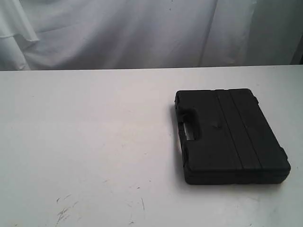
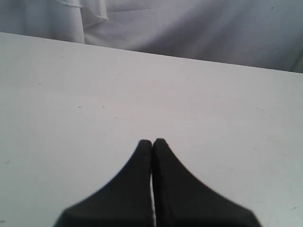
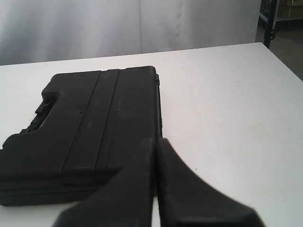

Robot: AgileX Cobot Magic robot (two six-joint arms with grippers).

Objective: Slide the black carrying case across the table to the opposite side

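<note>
The black carrying case (image 1: 230, 135) lies flat on the right half of the white table (image 1: 85, 142), its handle cut-out facing left. In the right wrist view the case (image 3: 90, 127) fills the area just beyond my right gripper (image 3: 156, 140), which is shut and empty, its tips near the case's near corner; whether they touch it I cannot tell. My left gripper (image 2: 152, 141) is shut with nothing in it, hovering over bare tabletop (image 2: 94, 104). Neither arm shows in the exterior view.
A pale cloth backdrop (image 1: 142, 33) hangs behind the table's far edge. Small dark scuffs (image 1: 64, 210) mark the near left of the tabletop. The table's right edge (image 3: 279, 56) and a dark frame beyond it show in the right wrist view.
</note>
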